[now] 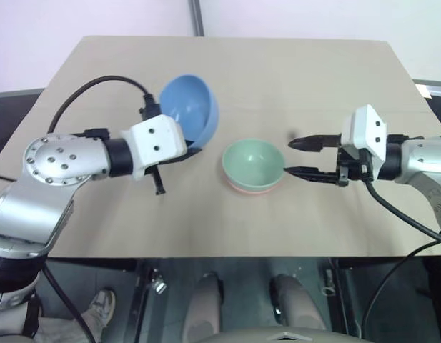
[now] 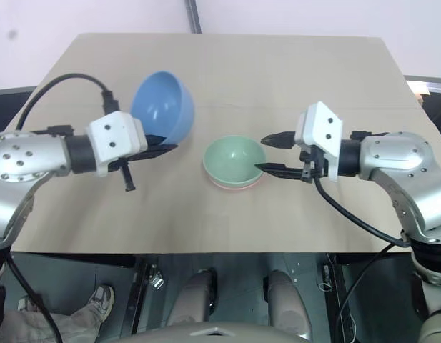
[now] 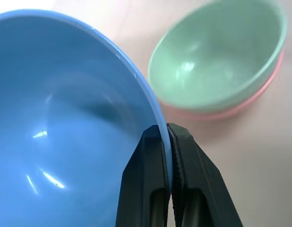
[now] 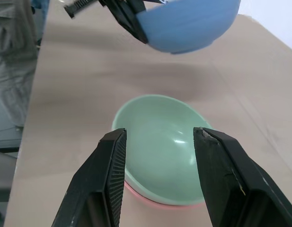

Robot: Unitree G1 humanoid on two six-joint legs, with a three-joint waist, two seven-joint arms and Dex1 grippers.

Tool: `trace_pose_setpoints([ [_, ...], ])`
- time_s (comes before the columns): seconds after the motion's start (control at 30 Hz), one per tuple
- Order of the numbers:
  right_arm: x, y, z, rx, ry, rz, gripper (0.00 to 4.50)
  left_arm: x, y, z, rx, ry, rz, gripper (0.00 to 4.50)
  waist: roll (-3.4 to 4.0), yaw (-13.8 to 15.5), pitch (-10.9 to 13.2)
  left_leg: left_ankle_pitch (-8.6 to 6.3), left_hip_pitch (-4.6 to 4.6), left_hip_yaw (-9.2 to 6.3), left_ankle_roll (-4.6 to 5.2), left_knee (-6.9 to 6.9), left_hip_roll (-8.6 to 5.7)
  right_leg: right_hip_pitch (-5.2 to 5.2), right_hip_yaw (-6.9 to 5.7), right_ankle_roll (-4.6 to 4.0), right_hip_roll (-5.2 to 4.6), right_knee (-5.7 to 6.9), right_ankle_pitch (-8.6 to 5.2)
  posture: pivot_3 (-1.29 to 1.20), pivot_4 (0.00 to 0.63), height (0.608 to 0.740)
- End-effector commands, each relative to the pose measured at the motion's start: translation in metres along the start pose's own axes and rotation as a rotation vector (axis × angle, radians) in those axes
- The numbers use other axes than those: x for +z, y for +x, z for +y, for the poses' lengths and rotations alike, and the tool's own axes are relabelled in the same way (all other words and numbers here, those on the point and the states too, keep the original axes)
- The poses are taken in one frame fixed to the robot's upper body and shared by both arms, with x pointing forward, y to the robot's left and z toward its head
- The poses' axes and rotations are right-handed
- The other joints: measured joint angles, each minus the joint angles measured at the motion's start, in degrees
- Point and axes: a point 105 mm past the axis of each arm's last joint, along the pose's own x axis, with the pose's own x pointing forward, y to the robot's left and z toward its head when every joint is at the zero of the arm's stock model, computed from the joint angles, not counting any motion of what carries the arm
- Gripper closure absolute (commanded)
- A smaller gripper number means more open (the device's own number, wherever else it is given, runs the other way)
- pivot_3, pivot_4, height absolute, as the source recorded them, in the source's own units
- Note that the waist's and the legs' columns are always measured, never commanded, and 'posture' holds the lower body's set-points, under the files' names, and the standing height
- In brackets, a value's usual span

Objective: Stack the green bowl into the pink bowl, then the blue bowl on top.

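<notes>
Left gripper (image 3: 168, 135) pinches blue bowl (image 1: 190, 107) rim, upper left; light, stiff, slippery plastic. Right gripper (image 4: 159, 142) stands half-open, empty.

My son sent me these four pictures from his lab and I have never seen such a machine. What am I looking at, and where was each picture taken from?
This is a humanoid robot with two arms, each ending in a two-fingered end effector. Two pictures come from cameras in its head, looking down over a tan table. The other two come from cameras on its wrists, looking along the fingers.

On the table sits a green bowl nested inside a pink bowl. The left end effector is shut on the rim of a blue bowl, holding it tilted in the air beside the stack. The right end effector is open and holds nothing, its fingers just beside the green bowl.
</notes>
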Motion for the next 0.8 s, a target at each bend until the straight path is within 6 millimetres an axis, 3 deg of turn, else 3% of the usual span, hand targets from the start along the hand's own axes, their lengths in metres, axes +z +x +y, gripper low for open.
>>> trace_pose_setpoints([
  [0.03,0.009,-0.013,-0.005,-0.058,-0.046,-0.002,2.0,0.019,0.008,-0.003,-0.093,0.082,-0.072,4.41,0.0,0.0,0.0,0.0,0.0,-0.01,0.0,0.02,0.0,0.0,0.0,0.0,0.01,0.02,0.0,0.0,0.15,0.74],
  [0.13,0.008,-0.019,-0.003,-0.088,-0.046,0.02,2.0,0.029,0.024,-0.011,-0.203,0.125,-0.137,4.41,0.0,0.1,0.0,0.0,0.02,-0.01,0.0,0.07,0.0,0.0,0.01,0.0,0.01,0.11,0.0,0.0,0.15,0.74],
  [0.27,0.008,-0.023,0.0,-0.113,-0.042,0.032,2.0,0.031,0.043,-0.008,-0.219,0.165,-0.183,4.41,0.0,0.1,0.0,0.0,-0.01,-0.11,0.0,0.43,-0.04,0.01,-0.02,0.01,0.02,0.45,-0.01,0.0,0.15,0.74],
  [0.3,0.008,-0.024,0.001,-0.121,-0.042,0.035,2.0,0.033,0.047,-0.007,-0.214,0.176,-0.202,3.74,0.0,0.0,0.0,0.0,-0.01,-0.14,0.01,0.52,-0.04,0.01,-0.03,0.01,0.04,0.51,-0.01,0.0,0.15,0.74],
  [0.43,0.007,-0.028,0.002,-0.147,-0.037,0.045,2.0,0.038,0.057,0.001,-0.184,0.201,-0.247,2.16,0.0,-0.1,0.0,0.0,-0.01,-0.17,0.01,0.7,-0.04,0.06,-0.04,0.01,0.05,0.59,-0.01,0.0,0.15,0.74],
  [0.47,0.007,-0.028,0.002,-0.149,-0.035,0.046,2.0,0.037,0.056,0.004,-0.168,0.197,-0.245,1.83,0.0,-0.2,0.0,0.0,-0.01,-0.17,0.01,0.7,-0.04,0.07,-0.03,0.02,0.04,0.58,-0.01,0.0,0.15,0.74],
  [0.67,0.006,-0.025,0.006,-0.158,-0.026,0.031,2.0,0.025,0.033,0.033,0.008,0.049,-0.234,1.83,0.0,-0.2,0.0,0.0,-0.02,-0.2,0.01,0.69,-0.04,0.07,-0.04,0.02,0.05,0.58,-0.01,0.0,0.15,0.74],
  [0.73,0.002,-0.018,0.006,-0.172,0.001,0.012,2.0,0.012,0.012,0.044,0.114,-0.237,-0.356,1.83,0.02,-0.4,0.0,0.0,-0.01,-0.21,0.01,0.69,-0.04,0.08,-0.04,0.02,0.04,0.57,-0.01,0.0,0.15,0.74],
  [0.8,-0.002,-0.015,0.005,-0.173,0.06,0.005,2.0,-0.007,-0.004,0.042,0.172,-0.375,-0.363,1.83,0.04,-0.6,0.0,0.0,0.04,-0.2,0.01,0.69,-0.02,0.09,-0.03,0.02,0.04,0.61,-0.01,0.0,0.15,0.74],
])
